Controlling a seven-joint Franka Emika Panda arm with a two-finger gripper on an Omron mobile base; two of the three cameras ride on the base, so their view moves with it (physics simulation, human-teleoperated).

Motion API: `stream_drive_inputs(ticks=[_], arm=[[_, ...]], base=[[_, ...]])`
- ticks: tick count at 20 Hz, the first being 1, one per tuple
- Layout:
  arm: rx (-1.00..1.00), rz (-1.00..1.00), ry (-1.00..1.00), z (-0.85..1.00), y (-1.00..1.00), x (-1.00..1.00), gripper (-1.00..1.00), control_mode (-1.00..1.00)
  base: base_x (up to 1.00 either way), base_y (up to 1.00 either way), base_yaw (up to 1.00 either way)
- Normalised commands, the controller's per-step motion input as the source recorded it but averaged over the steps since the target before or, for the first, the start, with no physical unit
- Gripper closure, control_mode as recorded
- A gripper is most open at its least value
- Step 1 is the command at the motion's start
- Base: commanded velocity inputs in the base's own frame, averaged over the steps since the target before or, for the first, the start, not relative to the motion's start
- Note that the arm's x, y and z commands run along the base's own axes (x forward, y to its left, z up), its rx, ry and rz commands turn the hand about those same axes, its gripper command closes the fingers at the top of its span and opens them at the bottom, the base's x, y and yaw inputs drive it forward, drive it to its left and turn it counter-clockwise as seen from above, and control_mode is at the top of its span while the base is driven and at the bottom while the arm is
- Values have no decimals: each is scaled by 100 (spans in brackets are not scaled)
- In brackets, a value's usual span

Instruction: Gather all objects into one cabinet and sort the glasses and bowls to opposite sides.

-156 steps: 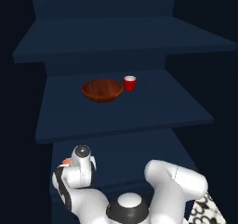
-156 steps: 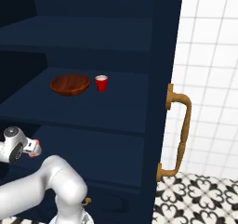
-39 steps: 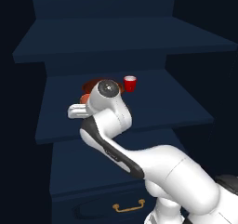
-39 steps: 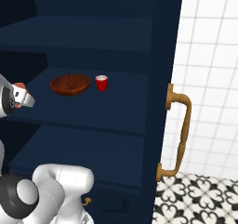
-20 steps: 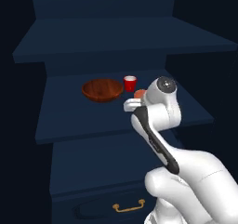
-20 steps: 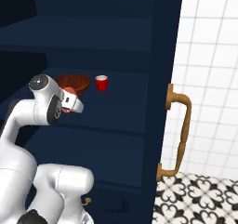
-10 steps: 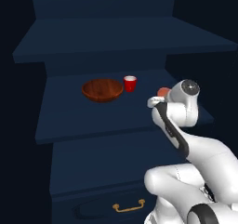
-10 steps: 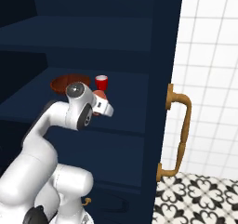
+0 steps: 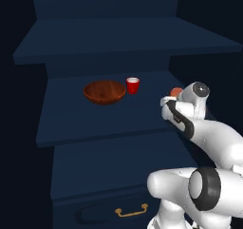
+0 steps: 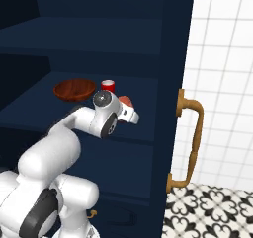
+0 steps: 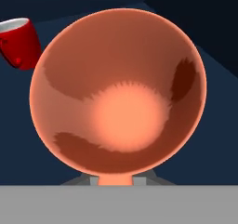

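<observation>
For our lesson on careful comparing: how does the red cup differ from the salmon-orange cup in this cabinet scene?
The red cup stands upright on the shelf beside the wooden bowl; the salmon-orange cup is held in the gripper, off the shelf. The red cup is glossy red with a white inside; the salmon-orange cup is plain salmon-orange inside too. Both are small, far narrower than the bowl.

A salmon-orange cup point(image 11: 118, 97), paler at its centre with darker reddish patches, is held in the gripper point(image 9: 170, 99). Beyond it a glossy red cup point(image 9: 133, 85) is showing a white inside, beside a reddish-brown wooden bowl point(image 9: 104, 91). The cabinet point(image 9: 85, 123) is showing dark navy, its handle point(image 10: 190, 143) brass-coloured, near white wall tiles point(image 10: 222, 59) and black-and-white patterned floor point(image 10: 212, 210).
</observation>
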Motion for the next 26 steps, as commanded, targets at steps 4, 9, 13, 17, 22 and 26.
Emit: stream_drive_inputs(ticks=[4, 9, 13, 17, 22, 26], arm=[[0, -4, 0, -23, -42, 46, 100, -100], [1, -2, 0, -24, -28, 45, 100, -100], [5, 0, 1, -18, -11, 43, 100, -100], [1, 0, 0, -13, -6, 30, 100, -100], [1, 0, 0, -20, -10, 12, 100, -100], [0, 0, 0, -29, 0, 3, 100, -100]], base=[[0, 0, 0], [0, 0, 0], [0, 0, 0], [0, 0, 0], [0, 0, 0], [0, 0, 0]])
